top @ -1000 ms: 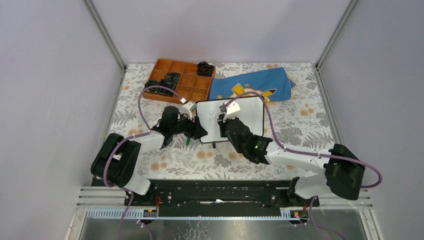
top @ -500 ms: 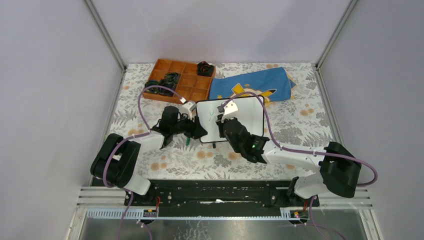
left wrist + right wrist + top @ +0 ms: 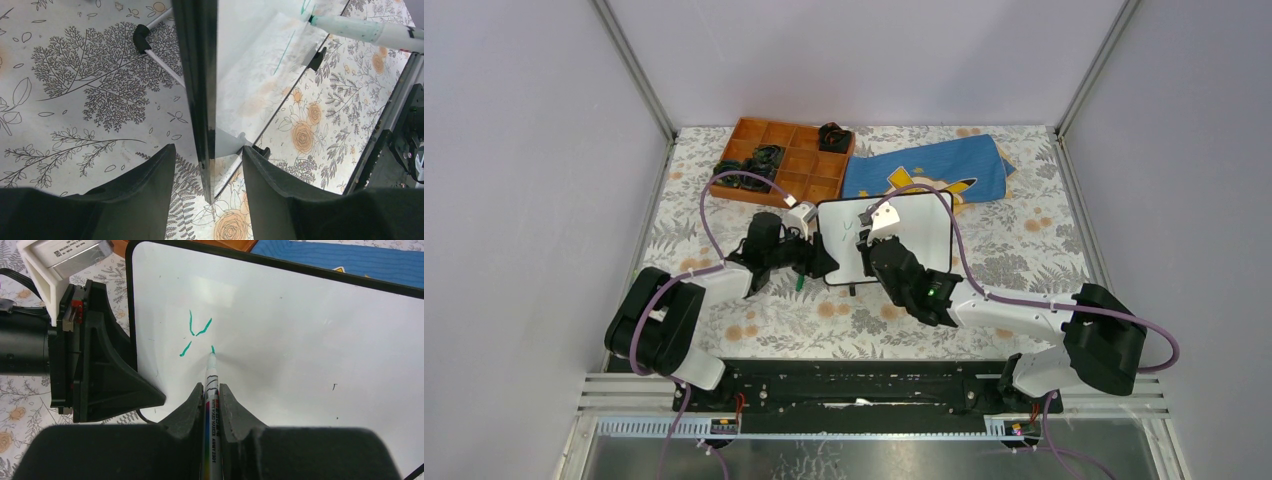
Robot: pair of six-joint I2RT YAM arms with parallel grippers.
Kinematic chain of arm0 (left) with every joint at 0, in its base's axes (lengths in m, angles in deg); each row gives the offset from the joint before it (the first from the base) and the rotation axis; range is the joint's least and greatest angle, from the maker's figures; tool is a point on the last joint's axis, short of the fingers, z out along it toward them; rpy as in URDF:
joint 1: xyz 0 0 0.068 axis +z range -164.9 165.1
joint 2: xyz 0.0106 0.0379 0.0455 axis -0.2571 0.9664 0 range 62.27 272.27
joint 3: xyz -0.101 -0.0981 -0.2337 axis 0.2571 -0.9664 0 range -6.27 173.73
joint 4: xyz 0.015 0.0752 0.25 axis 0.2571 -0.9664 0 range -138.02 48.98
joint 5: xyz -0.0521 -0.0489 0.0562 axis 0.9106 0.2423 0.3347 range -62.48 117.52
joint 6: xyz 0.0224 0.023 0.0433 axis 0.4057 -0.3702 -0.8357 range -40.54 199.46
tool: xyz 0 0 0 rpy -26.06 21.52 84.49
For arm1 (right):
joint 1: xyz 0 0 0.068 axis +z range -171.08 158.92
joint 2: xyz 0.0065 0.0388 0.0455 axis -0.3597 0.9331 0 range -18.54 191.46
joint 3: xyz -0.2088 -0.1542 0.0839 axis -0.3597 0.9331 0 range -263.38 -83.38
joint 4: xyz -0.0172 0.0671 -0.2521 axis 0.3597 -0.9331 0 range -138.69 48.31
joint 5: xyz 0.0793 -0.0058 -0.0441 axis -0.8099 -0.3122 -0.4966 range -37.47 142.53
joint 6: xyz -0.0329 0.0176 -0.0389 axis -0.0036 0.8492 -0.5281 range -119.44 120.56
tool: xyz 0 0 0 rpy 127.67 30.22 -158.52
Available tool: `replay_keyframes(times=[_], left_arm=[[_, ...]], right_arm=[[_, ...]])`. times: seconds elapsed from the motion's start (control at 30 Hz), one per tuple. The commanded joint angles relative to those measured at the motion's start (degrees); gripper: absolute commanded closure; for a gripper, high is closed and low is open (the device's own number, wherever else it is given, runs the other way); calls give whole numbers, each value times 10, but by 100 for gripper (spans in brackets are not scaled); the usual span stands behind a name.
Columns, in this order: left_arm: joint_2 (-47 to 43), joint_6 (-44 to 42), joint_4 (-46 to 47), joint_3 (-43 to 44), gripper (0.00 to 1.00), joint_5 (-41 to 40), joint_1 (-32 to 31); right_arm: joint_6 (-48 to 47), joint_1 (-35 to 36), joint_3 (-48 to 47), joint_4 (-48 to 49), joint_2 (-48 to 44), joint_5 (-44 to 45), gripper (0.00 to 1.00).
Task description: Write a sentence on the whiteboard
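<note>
From above, the whiteboard [image 3: 921, 236] stands on the flowered desk [image 3: 1034, 255] about midway between near and far, its face turned toward the arms. The left gripper [image 3: 820, 263] is at its left edge. The right gripper [image 3: 874, 243] is in front of the left part of its face. At the far side lie an orange compartment tray [image 3: 776, 123], with dark items in some cells, and to its right a blue cloth [image 3: 929, 168] with a yellow print.

In the left wrist view the board's black frame runs edge-on between the two fingers [image 3: 142, 187]. The jaws stand well apart on either side of the frame. Desk pattern shows between the left-hand finger and the frame, so the gripper is not clamped (whether the other finger touches the white face I cannot tell). A black foot [image 3: 141, 38] of the board rests on the desk beyond. A marker [image 3: 362, 31] with a pale barrel shows at the upper right, its tip toward the board's face.

In the right wrist view that gripper's jaws are closed tight on the marker, which sticks out between the fingertips with its green tip touching the board. Of the sentence [image 3: 192, 333] only a green "Y" shows, in the left part of the board. A short green mark lies at the pen tip, just right of the "Y". The left gripper's black body stands against the board's left edge.
</note>
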Motion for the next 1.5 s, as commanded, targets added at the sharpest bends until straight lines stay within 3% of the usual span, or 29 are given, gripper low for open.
replay_keyframes(times=[0.0, 0.4, 0.97, 1.47], left_arm=[[-15, -17, -4, 17, 42, -11, -5], [-12, -21, -9, 18, 43, -14, -7], [-10, -25, -17, 20, 63, -14, -9], [-11, -27, -21, 23, 67, -15, -12]], right_arm=[[6, -4, -8, -9, -5, 32, 100], [3, -4, -13, -18, -12, 56, 100], [-15, -5, -32, -6, -6, 69, 100], [-21, -5, -55, -2, 14, 44, 100]])
